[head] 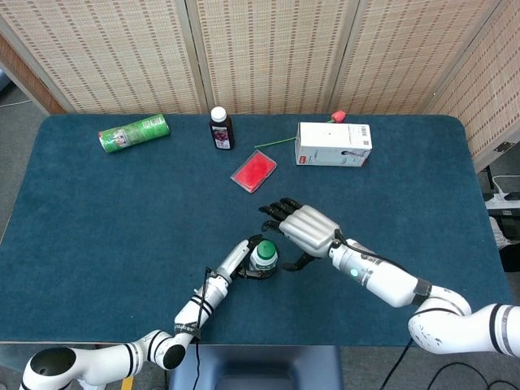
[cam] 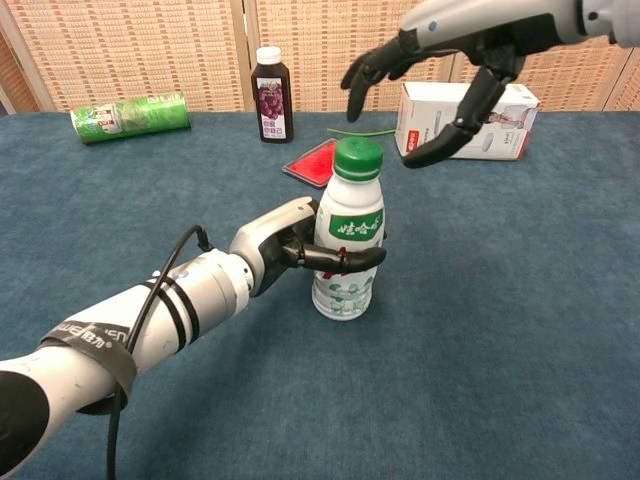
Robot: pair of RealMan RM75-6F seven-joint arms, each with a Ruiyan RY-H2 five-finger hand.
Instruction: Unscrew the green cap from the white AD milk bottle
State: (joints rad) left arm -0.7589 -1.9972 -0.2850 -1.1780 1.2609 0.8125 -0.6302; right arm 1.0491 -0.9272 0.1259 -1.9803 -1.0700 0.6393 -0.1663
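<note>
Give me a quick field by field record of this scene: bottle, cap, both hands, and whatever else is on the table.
bottle: white AD milk bottle, upright on the table
cap: green cap, on the bottle
left hand: left hand grips the bottle around its middle
right hand: right hand above and behind the cap, fingers spread, holding nothing
other items: green can lying on its side, dark juice bottle upright, red packet, white box
</note>
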